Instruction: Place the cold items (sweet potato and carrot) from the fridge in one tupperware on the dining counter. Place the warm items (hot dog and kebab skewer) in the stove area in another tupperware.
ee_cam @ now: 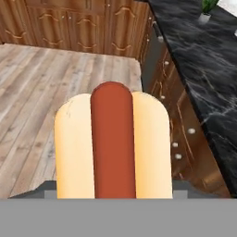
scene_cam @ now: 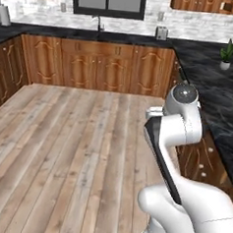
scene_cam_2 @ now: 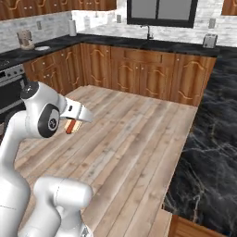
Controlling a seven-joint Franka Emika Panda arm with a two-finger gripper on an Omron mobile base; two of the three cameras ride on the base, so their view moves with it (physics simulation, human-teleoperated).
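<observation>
A hot dog (ee_cam: 113,143), a red-brown sausage in a pale bun, sits lengthwise between my fingers and points away from the hand camera. My gripper (ee_cam: 113,187) is shut on it, with the dark fingertips (ee_cam: 48,187) at the bun's two sides. From the right base camera, the hot dog's end (scene_cam_2: 70,127) pokes out under the white hand, held above the wooden floor. The arm's elbow (scene_cam: 180,118) rises beside the dark counter. The tupperware, sweet potato, carrot and kebab skewer are out of view.
A black marble counter (scene_cam: 222,111) with wooden cabinet fronts runs along the right, with a potted plant (scene_cam: 226,56) on it. The back counter holds a sink tap (scene_cam: 99,23) and a toaster (scene_cam: 161,33). A stove (scene_cam_2: 10,90) stands at left. Wooden floor (scene_cam: 67,144) lies open ahead.
</observation>
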